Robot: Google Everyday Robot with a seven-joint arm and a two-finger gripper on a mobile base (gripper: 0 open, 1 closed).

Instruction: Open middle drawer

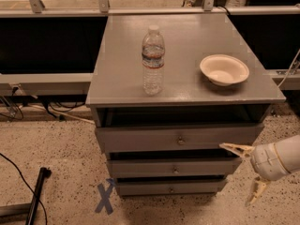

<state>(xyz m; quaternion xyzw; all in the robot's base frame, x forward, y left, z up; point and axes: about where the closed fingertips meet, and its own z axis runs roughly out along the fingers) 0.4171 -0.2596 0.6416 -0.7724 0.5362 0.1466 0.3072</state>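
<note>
The middle drawer [140, 168] is the second of three gray drawer fronts in a gray cabinet, with a small round metal knob [176, 170] at its centre. It looks closed, set a little back under the top drawer [140, 138]. The lowest drawer [140, 188] sits below it. My gripper [244, 174] is at the cabinet's right front corner, level with the middle drawer and to the right of its knob. Its two pale fingers are spread apart, one finger [236, 148] pointing left near the top drawer's right end, the other hanging down. It holds nothing.
A clear plastic water bottle [153, 61] and a white bowl [224, 70] stand on the cabinet top [117, 78]. A blue X [105, 197] is taped on the speckled floor at front left. A black cable and pole [35, 196] lie at lower left. Dark counters run behind.
</note>
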